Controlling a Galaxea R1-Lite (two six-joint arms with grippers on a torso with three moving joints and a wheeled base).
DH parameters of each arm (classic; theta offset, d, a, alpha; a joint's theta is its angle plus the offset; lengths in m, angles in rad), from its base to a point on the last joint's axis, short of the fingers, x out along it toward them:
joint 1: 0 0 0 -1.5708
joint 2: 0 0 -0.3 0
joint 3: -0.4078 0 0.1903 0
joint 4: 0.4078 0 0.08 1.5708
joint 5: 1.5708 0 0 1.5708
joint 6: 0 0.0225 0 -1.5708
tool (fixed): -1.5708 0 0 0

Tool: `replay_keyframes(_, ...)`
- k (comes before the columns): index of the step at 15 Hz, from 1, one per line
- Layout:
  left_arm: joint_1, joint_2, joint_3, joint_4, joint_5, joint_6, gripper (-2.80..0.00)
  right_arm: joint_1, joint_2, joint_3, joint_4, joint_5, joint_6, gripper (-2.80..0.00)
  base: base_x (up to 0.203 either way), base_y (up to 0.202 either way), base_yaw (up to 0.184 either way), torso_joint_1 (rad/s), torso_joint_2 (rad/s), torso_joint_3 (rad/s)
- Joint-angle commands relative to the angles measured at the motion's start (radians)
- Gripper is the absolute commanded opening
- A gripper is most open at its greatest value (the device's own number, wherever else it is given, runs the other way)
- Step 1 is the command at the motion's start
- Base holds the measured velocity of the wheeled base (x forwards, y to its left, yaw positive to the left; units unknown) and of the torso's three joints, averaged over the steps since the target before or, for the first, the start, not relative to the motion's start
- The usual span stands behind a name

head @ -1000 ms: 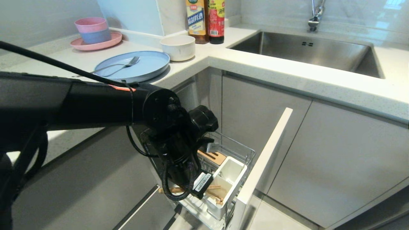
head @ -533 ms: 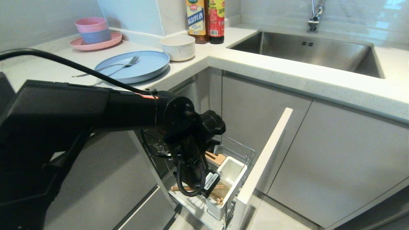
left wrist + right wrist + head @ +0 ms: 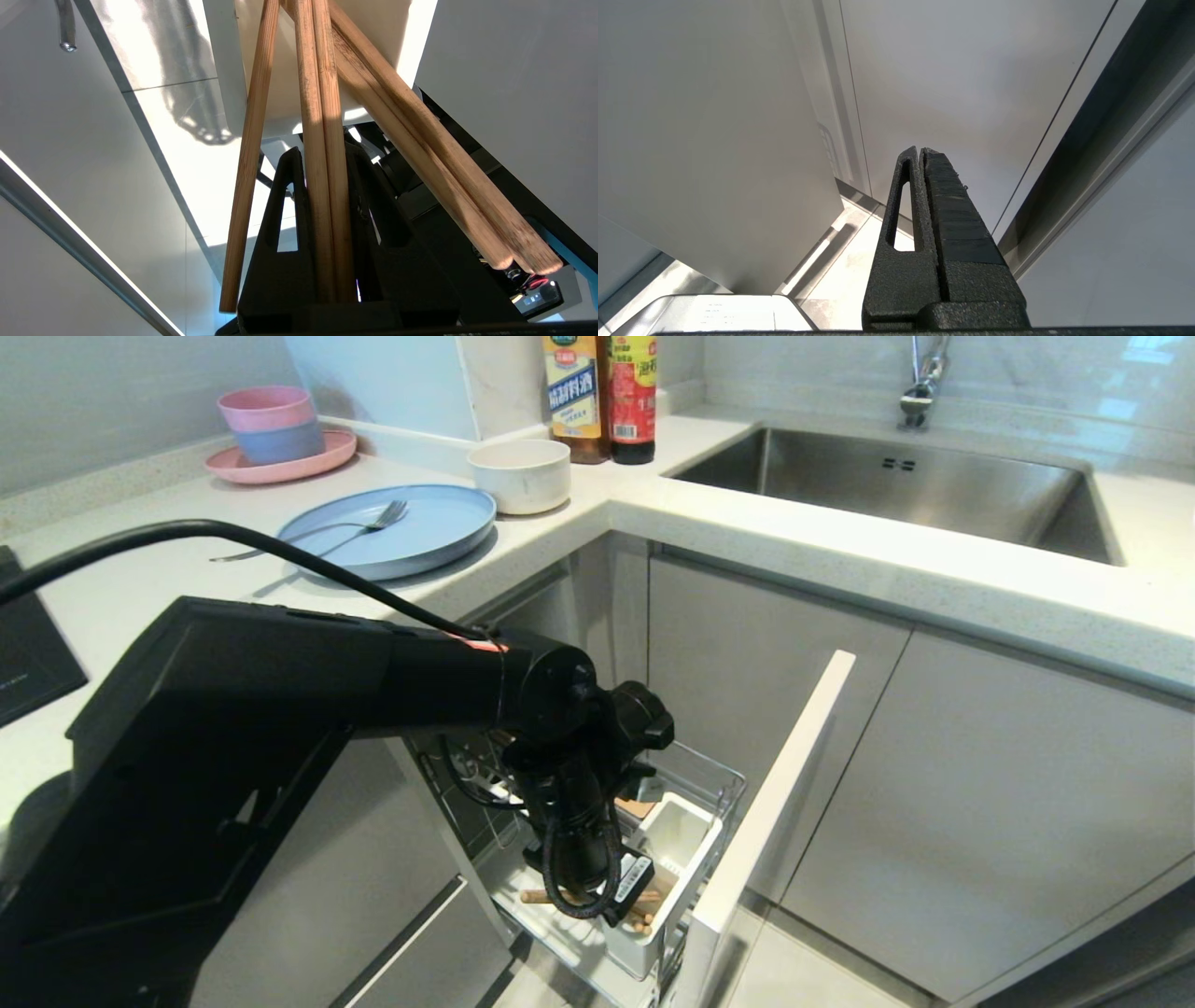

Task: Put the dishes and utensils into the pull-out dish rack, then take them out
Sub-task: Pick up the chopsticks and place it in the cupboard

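wooden chopsticks clamped in left gripper; grip head-view-hidden.

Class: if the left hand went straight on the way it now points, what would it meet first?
Probably the white cup in the rack. The left hand, shut on two chopsticks, points down along them into that cup. How deep it already sits is unclear.

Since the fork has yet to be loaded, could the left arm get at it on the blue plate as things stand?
Probably not right now: the left gripper is down in the pull-out dish rack, shut on chopsticks. Nothing covers the fork on the blue plate.
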Motion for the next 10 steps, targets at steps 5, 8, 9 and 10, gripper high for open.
replay_keyframes(5, 0.0, 0.009, -0.012, 0.007, -0.002, 0.001, -2.8, 0.0, 0.0, 0.002, 0.0, 0.422, 0.0, -2.8, 0.0, 0.0, 0.0, 0.0, 0.0, 0.0)
replay_keyframes(8, -0.001, 0.008, -0.009, 0.01, -0.002, 0.032, 0.0, 0.0, 0.0, 0.002, 0.0, 1.558, 0.0, -2.8, 0.0, 0.0, 0.0, 0.0, 0.0, 0.0)
replay_keyframes(9, -0.001, 0.008, -0.01, 0.01, -0.003, 0.03, 0.0, 0.0, 0.0, 0.002, 0.0, 2.022, 0.0, -2.8, 0.0, 0.0, 0.0, 0.0, 0.0, 0.0)
replay_keyframes(10, -0.001, 0.008, -0.011, 0.01, -0.003, 0.03, 0.0, 0.0, 0.0, 0.002, 0.0, 2.439, 0.0, -2.8, 0.0, 0.0, 0.0, 0.0, 0.0, 0.0)
